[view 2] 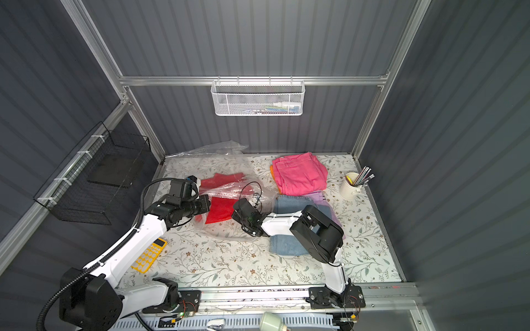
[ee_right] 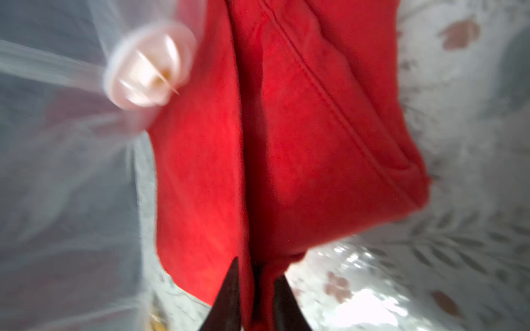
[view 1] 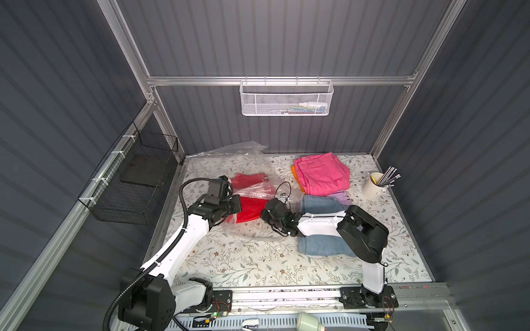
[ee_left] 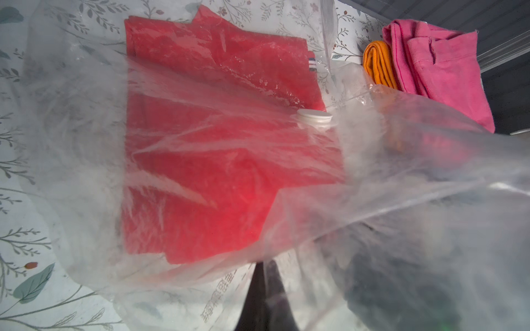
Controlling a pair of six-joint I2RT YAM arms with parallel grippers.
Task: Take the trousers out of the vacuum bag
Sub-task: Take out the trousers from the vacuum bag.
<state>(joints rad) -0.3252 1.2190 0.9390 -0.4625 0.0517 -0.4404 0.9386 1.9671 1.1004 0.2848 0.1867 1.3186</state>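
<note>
1. Top views showed the large see-through crinkly plastic vacuum bag (view 1: 246, 156) spread on the flower-printed table (view 1: 258, 258), lying around and ahead of both pairs of jaws.
2. Four folded pairs lay outside the bag, behind and beside the right jaws and well apart from the left ones: hot pink cloth trousers (view 1: 322, 172), light blue cloth trousers (view 1: 321, 205), lilac cloth trousers (view 1: 342, 197) and orange cloth trousers (view 1: 296, 179). That share of the task looked done.
3. Only the red cloth trousers (ee_right: 315, 129) remained in the bag, stretching forward from the right jaws; drawing them clear of the mouth was what seemed left.
4. Reaching into the bag, the right gripper (ee_right: 256, 272) had its jaws partly open around a fold of the red cloth.
5. Jaws fully closed, the left gripper (ee_left: 265, 275) pinched the bag's film, apparently lifting the mouth.
6. A small round white valve disc (ee_left: 314, 117) sat beyond the left jaws, over the red cloth.
</note>
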